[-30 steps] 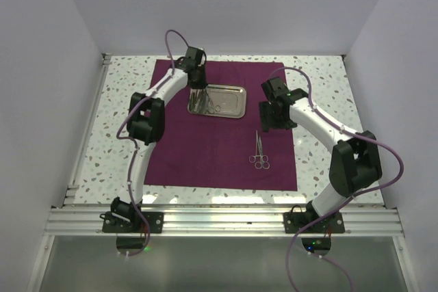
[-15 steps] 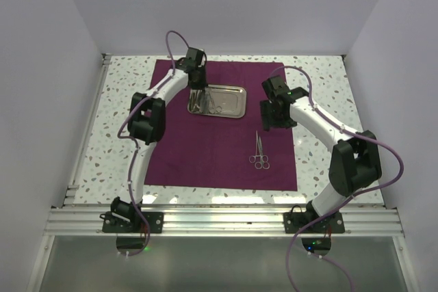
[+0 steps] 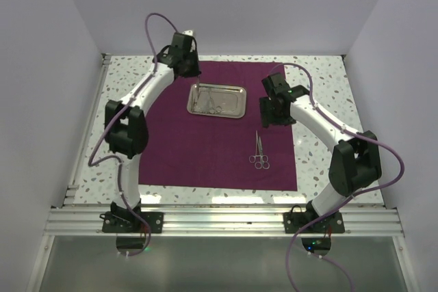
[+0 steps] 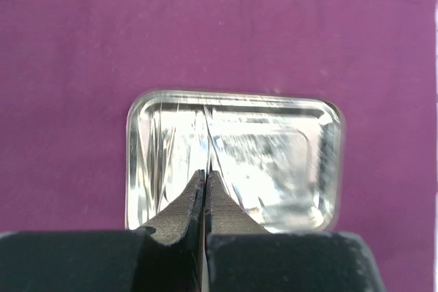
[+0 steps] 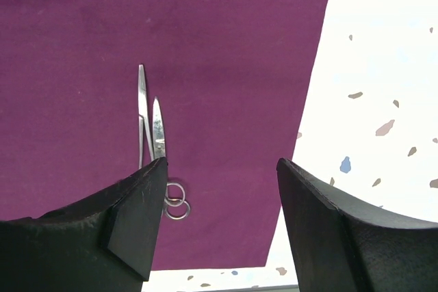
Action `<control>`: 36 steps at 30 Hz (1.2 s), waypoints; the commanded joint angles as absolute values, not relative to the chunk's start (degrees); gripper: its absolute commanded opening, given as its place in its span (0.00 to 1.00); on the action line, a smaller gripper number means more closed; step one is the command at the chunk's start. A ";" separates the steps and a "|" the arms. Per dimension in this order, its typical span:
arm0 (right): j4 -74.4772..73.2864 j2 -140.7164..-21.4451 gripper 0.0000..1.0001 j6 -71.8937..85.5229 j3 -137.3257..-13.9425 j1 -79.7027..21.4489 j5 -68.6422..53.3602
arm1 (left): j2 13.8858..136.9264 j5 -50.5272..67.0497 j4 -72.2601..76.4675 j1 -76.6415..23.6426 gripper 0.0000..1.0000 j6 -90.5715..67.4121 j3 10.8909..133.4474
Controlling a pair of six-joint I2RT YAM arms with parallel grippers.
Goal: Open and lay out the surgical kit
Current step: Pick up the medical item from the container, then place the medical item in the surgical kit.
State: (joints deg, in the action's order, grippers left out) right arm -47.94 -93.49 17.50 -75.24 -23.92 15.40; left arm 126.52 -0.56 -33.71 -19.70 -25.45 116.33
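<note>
The maroon cloth of the surgical kit lies spread flat on the table. On its far half sits the steel tray, with thin silver instruments still inside. My left gripper hangs above the tray's left end, shut on a thin silver instrument that dangles toward the tray. In the left wrist view that instrument sticks out from the shut gripper over the blurred tray. Scissors lie on the cloth. My right gripper is open and empty above the scissors.
Speckled white tabletop surrounds the cloth, whose right edge runs just under my right gripper. An aluminium rail lines the near edge and white walls close in the other sides.
My left gripper closed on a thin instrument in the tray, then rose and drew back toward the far left, lifting it. The right arm has stayed put.
</note>
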 commanded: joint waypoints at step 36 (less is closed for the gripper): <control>-45.79 -90.18 0.69 18.11 -74.18 -23.64 14.06 | 105.26 -5.27 -25.93 -23.47 0.46 -23.73 82.95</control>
